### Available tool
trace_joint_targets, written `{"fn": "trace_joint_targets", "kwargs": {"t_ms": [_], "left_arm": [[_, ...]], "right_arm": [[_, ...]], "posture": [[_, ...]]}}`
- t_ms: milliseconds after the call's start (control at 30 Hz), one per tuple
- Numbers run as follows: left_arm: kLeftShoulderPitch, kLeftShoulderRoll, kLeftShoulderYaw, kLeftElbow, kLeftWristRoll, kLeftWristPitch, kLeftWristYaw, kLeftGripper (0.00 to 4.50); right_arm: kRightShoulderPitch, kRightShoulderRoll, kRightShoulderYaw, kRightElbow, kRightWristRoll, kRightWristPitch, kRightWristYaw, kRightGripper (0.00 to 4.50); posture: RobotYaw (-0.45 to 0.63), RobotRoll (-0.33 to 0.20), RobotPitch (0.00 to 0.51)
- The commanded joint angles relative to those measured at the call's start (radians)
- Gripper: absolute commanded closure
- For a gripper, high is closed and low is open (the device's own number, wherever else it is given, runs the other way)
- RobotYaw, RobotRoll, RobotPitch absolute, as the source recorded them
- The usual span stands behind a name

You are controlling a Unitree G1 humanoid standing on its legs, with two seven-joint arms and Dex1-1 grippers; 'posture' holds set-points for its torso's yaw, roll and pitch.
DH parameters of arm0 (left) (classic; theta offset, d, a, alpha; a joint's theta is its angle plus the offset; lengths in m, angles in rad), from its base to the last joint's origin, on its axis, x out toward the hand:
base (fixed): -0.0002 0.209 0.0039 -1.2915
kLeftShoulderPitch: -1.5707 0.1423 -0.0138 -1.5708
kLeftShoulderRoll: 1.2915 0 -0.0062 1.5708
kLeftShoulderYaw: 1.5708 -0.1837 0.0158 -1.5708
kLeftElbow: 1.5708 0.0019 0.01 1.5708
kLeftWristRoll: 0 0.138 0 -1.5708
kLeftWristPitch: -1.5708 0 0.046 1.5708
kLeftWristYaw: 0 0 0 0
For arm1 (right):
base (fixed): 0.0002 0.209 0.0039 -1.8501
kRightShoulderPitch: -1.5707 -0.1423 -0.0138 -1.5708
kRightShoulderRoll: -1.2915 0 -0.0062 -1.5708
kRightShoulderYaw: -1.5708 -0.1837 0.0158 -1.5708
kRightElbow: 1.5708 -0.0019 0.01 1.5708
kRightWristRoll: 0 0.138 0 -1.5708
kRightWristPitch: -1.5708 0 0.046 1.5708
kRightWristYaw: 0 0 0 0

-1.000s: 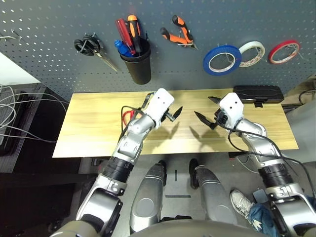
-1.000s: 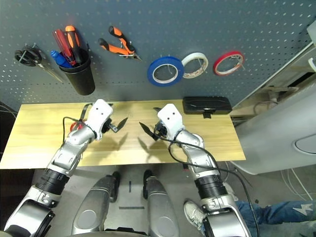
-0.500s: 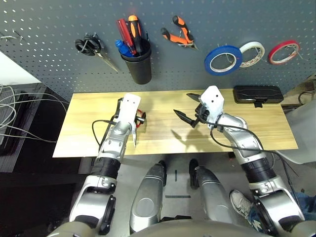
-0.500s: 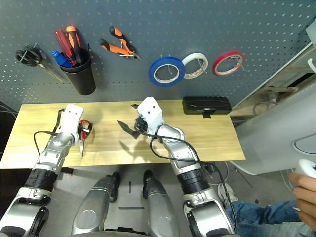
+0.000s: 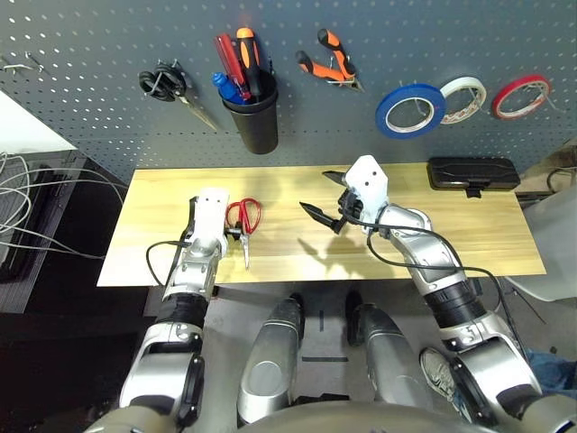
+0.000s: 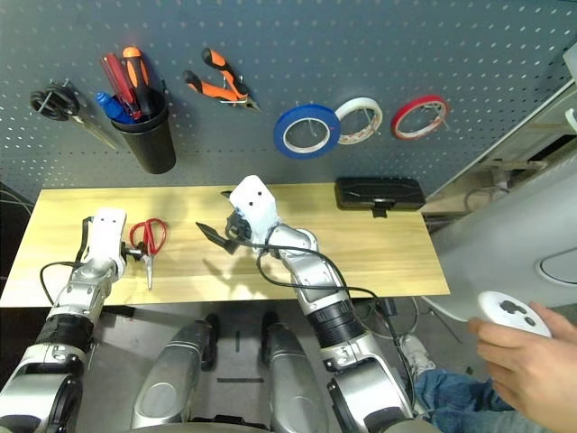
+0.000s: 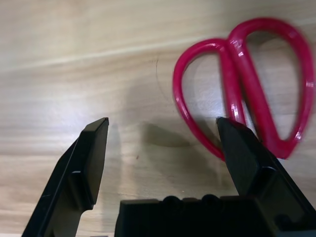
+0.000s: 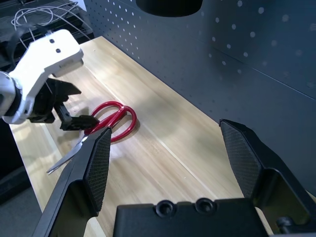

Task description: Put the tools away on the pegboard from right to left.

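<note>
- The red-handled scissors [image 5: 243, 221] lie flat on the pale wooden worktop [image 5: 469, 230] near its left end, blades toward the near edge; judging by the rest, they are the last tool to hang.
- The left claw [image 5: 236, 233] sits low just beside the scissor handles, jaws wide, holding nothing; one finger [image 7: 242, 153] is at the handle loop, whether touching I cannot tell.
- The right claw [image 5: 323, 200] hovers above mid-worktop, pointing left, jaws wide and empty.
- On the dark grey perforated pegboard [image 5: 99, 54] at the far edge: blue tape ring [image 5: 407, 109], orange-and-black pliers [image 5: 329, 61], and blue-handled screwdriver [image 5: 225, 87] in the black cup [image 5: 255, 122] appear put away.
</note>
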Motion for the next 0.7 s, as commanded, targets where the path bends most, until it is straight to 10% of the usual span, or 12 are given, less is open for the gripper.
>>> {"fn": "trace_joint_targets", "kwargs": {"t_ms": [33,233,600,700], "left_arm": [[-0.009,-0.009,0.004,0.118,-0.008,-0.016,0.002,0.03],[-0.046,-0.019,0.007,0.22,-0.043,0.043,-0.052,0.63],[0.007,-0.076,-0.008,0.057,-0.103,-0.005,-0.172,4.44],[0.064,-0.096,-0.028,-0.055,-0.101,-0.119,-0.202,4.47]], "right_arm": [[0.028,-0.01,0.021,-0.034,0.0,0.027,0.012,0.0],[0.026,-0.016,0.018,-0.056,0.005,0.047,0.017,0.0],[-0.017,0.004,-0.003,-0.017,0.014,-0.001,0.013,0.0],[-0.031,0.009,-0.016,-0.014,0.02,-0.02,0.008,0.0]], "posture": [[0.1,0.0,0.322],[0.09,0.0,0.315],[0.12,0.0,0.301],[0.13,0.0,0.298]]}}
